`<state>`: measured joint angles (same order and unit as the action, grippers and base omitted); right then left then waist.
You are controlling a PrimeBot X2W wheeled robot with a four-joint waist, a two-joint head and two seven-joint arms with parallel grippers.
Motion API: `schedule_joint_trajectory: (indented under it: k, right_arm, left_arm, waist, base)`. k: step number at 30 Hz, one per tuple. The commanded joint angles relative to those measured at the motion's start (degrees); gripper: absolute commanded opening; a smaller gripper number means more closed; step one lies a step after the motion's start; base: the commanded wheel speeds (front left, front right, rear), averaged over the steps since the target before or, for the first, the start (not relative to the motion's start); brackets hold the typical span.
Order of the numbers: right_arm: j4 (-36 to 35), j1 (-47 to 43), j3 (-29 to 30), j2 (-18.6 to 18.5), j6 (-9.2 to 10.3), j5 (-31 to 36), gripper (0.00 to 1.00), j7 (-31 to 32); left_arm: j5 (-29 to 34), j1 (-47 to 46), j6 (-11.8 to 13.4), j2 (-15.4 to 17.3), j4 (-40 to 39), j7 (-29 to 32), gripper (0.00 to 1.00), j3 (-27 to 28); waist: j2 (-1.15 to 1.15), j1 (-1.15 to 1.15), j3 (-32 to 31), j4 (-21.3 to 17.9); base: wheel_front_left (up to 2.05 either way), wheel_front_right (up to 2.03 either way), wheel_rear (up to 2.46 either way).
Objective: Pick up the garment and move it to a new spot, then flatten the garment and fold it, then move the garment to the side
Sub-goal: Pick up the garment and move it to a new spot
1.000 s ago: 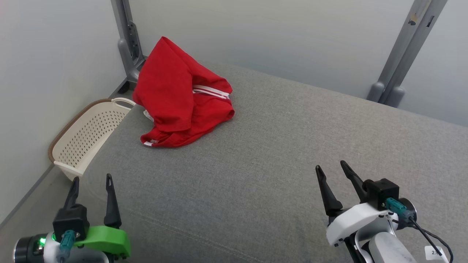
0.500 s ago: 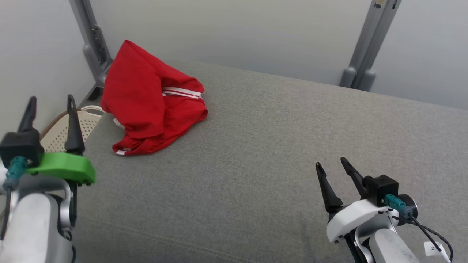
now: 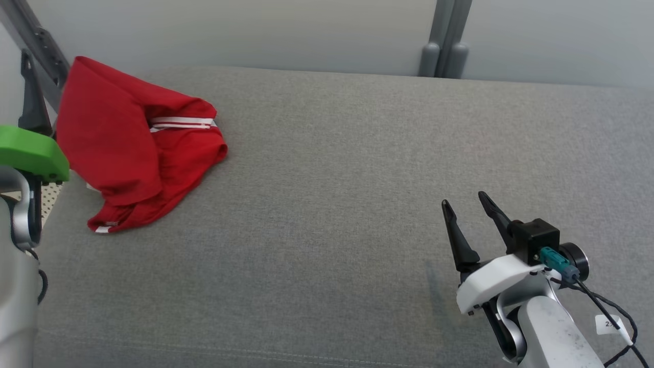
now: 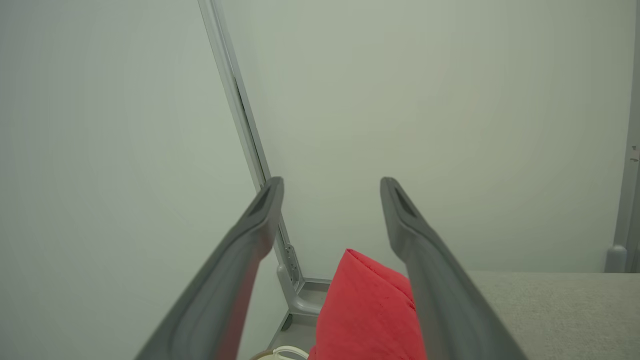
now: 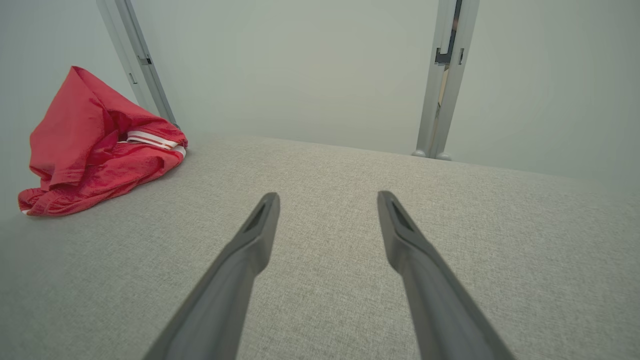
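Observation:
The garment (image 3: 138, 148) is a red piece with white stripes, lying crumpled at the far left of the grey cushioned surface (image 3: 357, 204). In the right wrist view the garment (image 5: 95, 150) sits far off to the left. My left gripper (image 4: 330, 185) is open and held up in the air, and the garment's peak (image 4: 365, 305) shows low between its fingers. One left finger (image 3: 31, 102) stands just left of the garment, apart from it. My right gripper (image 3: 464, 199) is open above the surface at the lower right, with nothing between its fingers (image 5: 250, 250).
A cream perforated basket (image 3: 48, 197) stands off the surface's left edge, below my left arm. Grey metal posts rise at the back left (image 3: 36, 36) and back centre (image 3: 444, 38) against pale walls. Bare grey fabric lies between the garment and my right gripper.
The head camera has turned, sliding the whole scene leftward. My left arm has risen from the lower left to the garment's height. Both grippers have stayed open.

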<state>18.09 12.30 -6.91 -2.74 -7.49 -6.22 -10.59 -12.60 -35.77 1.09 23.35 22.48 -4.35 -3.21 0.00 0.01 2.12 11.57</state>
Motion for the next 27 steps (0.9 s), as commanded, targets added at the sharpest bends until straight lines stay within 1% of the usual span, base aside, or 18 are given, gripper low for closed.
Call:
schedule_joint_trajectory:
  k: [1, 7, 13, 15, 23, 26, 27]
  right_arm:
    - [-0.4, 0.7, 0.0, -0.3, 0.00, 0.3, 1.00, 0.2]
    - [-1.5, 2.1, -0.3, -0.3, 0.00, 0.5, 1.00, 0.6]
    - [-2.1, 3.2, 0.1, -0.2, 0.00, 1.0, 1.00, 0.9]
    - [-2.4, 3.5, -0.3, -0.2, 0.00, 0.9, 1.00, 0.9]
    - [-3.1, 4.3, -0.5, -0.2, 0.00, 1.2, 1.00, 1.6]
    - [-3.5, 4.5, -0.4, -0.2, 0.00, 1.6, 1.00, 1.9]
    - [-3.5, 4.5, -0.4, -0.2, 0.00, 1.6, 1.00, 1.9]
  left_arm:
    - [-0.6, -1.7, -0.4, 0.3, 1.2, 0.1, 1.00, 0.3]
    - [-1.6, -7.7, -2.2, 2.3, 9.6, 0.3, 1.00, 0.7]
    - [-3.0, -12.1, -4.6, 4.0, 20.5, 1.1, 1.00, 0.6]
    - [-3.7, -13.1, -5.2, 4.0, 24.0, 1.2, 1.00, 0.6]
    - [-5.7, -15.6, -6.5, 4.6, 35.8, 1.5, 1.00, 1.1]
    - [-6.8, -16.1, -6.7, 4.4, 39.1, 1.1, 1.00, 1.6]
    - [-6.8, -16.1, -6.7, 4.4, 39.1, 1.1, 1.00, 1.6]
  waist:
    - [0.00, -0.01, 3.6, -3.6]
    - [0.00, -0.01, 6.2, -6.9]
    - [0.00, -0.01, 8.2, -9.5]
    - [0.00, -0.01, 8.6, -10.3]
    - [0.00, -0.01, 10.1, -12.5]
    - [0.00, -0.01, 10.9, -13.3]
    - [0.00, -0.01, 10.9, -13.3]
  base:
    - [0.00, 0.00, 0.00]
    - [0.00, 0.00, 0.00]
    - [0.00, 0.00, 0.00]
    - [0.00, 0.00, 0.00]
    - [0.00, 0.00, 0.00]
    - [0.00, 0.00, 0.00]
    - [0.00, 0.00, 0.00]
